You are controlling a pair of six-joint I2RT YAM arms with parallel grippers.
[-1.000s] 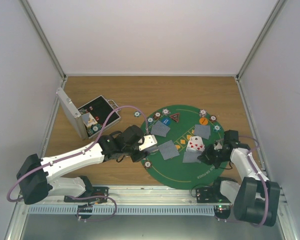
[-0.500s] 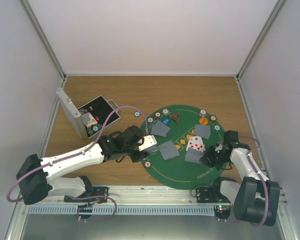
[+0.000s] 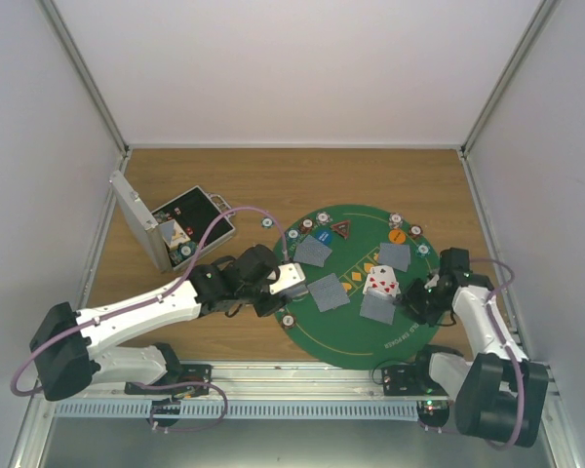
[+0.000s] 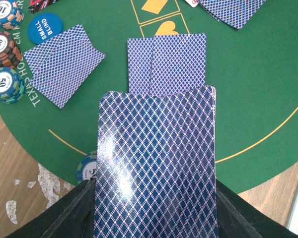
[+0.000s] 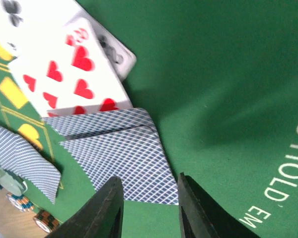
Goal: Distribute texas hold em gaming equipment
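At the left claw [image 4: 154, 201]: I read it closed on the deck [image 4: 156, 163], backs up, with a finger against each long edge. It hovers over the left rim of the green mat [image 3: 351, 341].
Ahead of the deck: a face-down pair [image 4: 166, 62] lies flat on the felt, its two cards overlapped, just beyond the deck's front edge.
Second pair [image 4: 62, 62]: face-down and skewed, farther left, near the blue token [image 4: 44, 27] marked small blind.
Chips: three striped chips [image 4: 4, 47] sit in a column at the mat's edge beside that pair. One more chip [image 4: 87, 168] is partly hidden behind the deck in my wrist view.
Right claw [image 5: 149, 179]: I see the fingers parted, gripping nothing, low over a third face-down pair [image 5: 119, 148] on the felt.
Face-up cards [image 5: 72, 74]: red hearts showing, touching the far side of that third pair.
Far side of mat: a fourth pair [image 3: 394, 255], an orange token [image 3: 397, 235], a red-triangle token [image 3: 342, 228].
Surface [image 3: 253, 185]: wooden. The silver case [image 3: 166, 234] stands open, left of the mat.
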